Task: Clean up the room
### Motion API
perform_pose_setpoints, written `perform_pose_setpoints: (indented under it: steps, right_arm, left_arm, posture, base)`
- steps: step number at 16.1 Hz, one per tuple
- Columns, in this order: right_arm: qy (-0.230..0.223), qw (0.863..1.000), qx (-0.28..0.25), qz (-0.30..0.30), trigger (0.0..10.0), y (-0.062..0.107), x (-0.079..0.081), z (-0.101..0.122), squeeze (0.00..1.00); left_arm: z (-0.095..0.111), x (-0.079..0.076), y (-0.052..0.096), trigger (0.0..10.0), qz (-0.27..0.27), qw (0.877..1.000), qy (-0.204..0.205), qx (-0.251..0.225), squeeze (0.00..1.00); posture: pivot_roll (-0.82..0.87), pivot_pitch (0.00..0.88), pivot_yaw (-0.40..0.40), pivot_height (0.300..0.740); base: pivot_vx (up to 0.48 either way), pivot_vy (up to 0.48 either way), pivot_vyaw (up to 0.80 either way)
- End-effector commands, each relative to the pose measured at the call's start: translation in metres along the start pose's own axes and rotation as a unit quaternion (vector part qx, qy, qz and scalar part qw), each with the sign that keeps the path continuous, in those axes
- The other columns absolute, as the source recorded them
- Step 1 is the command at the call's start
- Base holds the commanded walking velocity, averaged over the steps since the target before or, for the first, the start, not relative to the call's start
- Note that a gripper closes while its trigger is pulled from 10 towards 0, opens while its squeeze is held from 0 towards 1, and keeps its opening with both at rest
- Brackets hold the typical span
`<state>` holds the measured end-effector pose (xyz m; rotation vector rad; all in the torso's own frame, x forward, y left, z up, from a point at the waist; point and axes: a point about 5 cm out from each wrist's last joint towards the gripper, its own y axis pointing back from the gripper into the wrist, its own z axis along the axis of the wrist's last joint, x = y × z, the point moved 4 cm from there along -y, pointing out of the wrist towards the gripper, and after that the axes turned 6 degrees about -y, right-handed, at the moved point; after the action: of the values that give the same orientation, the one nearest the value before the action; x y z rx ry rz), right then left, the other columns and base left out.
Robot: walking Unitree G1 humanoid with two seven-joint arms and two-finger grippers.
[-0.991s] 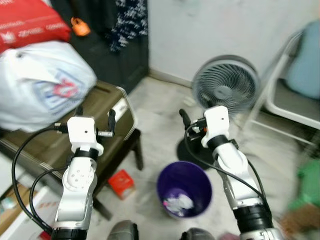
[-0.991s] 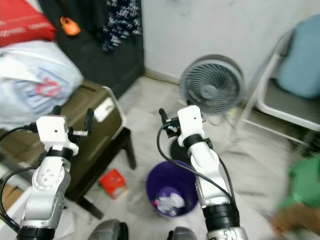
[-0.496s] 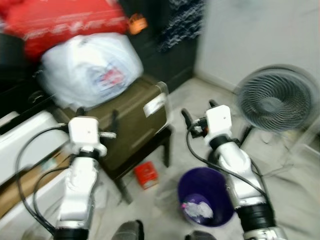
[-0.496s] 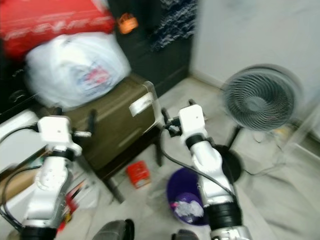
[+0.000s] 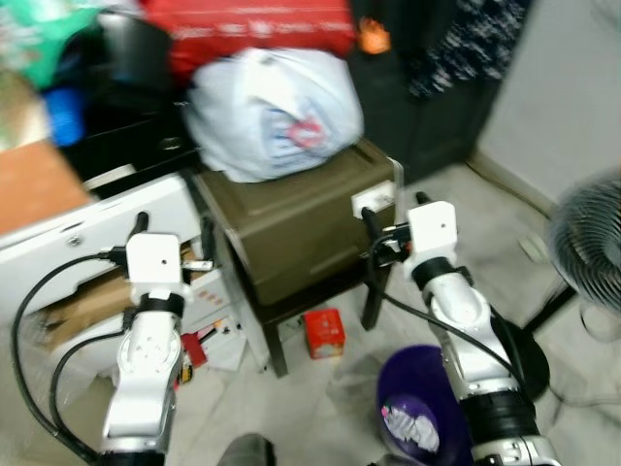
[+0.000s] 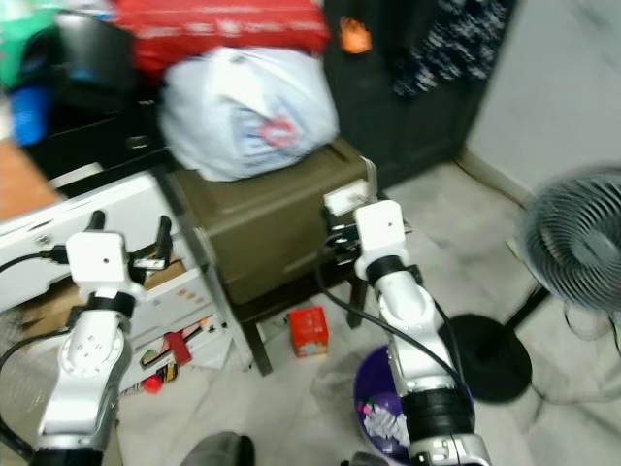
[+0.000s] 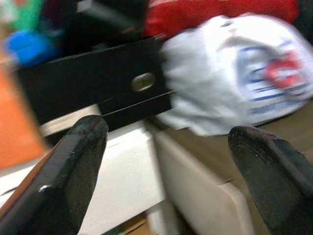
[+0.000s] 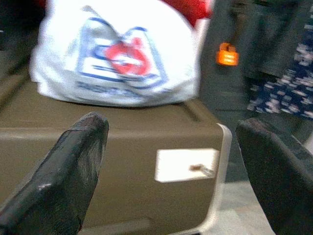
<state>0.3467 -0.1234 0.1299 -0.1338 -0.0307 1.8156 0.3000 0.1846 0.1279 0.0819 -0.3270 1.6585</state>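
— What sort of room is it?

— A cluttered one, with a pale marble-like floor (image 5: 320, 398), a grey wall on the right and dark furniture behind.

— And the claws?

— The left claw (image 5: 173, 230) is raised in front of a white drawer unit (image 5: 116, 218), its two black fingers (image 7: 63, 171) spread wide and holding nothing. The right claw (image 5: 393, 216) is also raised, fingers (image 8: 63, 171) wide apart and empty, just before the front corner of a brown box (image 5: 291, 218).

— What sits around that box?

— It rests on a dark low table (image 5: 320, 296). A white plastic bag (image 5: 272, 112) lies on top of it, and a red bag (image 5: 252, 29) is behind that.

— Where is the rubbish?

— A small red carton (image 5: 323, 332) lies on the floor under the table. A purple bin (image 5: 412, 408) with crumpled paper inside stands beside the right arm. A fan (image 5: 587, 252) stands on the right.
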Motion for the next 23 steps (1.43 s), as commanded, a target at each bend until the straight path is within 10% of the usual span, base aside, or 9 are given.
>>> perform_pose_setpoints:
  steps: [1,7,9,10,14,23]
  right_arm:
    - [-0.008,1.000,-0.006,0.010,10.0,-0.003,0.008,0.003,0.00]
    - [-0.026,1.000,-0.011,-0.006,10.0,-0.011,0.005,0.005,0.00]
    - [-0.025,1.000,-0.010,-0.009,10.0,-0.015,0.003,0.006,0.00]
    - [-0.020,1.000,-0.011,-0.006,10.0,-0.015,0.003,0.007,0.00]
    - [-0.018,1.000,-0.009,-0.022,10.0,-0.011,-0.002,0.004,0.00]
    - [-0.022,0.995,0.074,-0.068,10.0,0.069,-0.029,-0.037,0.00]
  left_arm:
    - [-0.001,0.012,0.002,10.0,0.009,1.000,0.002,0.003,0.00]
    - [-0.009,0.034,0.006,10.0,0.069,0.996,-0.055,0.033,0.00]
    - [-0.016,0.030,0.009,10.0,0.031,0.998,0.013,0.059,0.00]
    - [-0.017,0.034,0.011,10.0,0.043,0.997,-0.031,0.056,0.00]
    - [-0.021,0.028,0.016,10.0,0.025,0.998,0.011,0.060,0.00]
    - [-0.031,0.013,0.038,10.0,-0.017,0.997,0.037,0.060,0.00]
  posture:
    - [-0.14,0.049,0.031,0.740]
    - [-0.12,0.043,0.030,0.740]
    - [-0.12,0.043,0.030,0.740]
    - [-0.12,0.043,0.030,0.740]
    - [-0.12,0.027,0.038,0.740]
    - [-0.12,0.000,0.033,0.740]
  base:
    - [0.000,0.000,0.80]
    - [0.000,0.000,0.53]
    - [0.000,0.000,0.00]
    - [0.000,0.000,0.80]
    - [0.000,0.000,0.80]
    - [0.000,0.000,0.27]
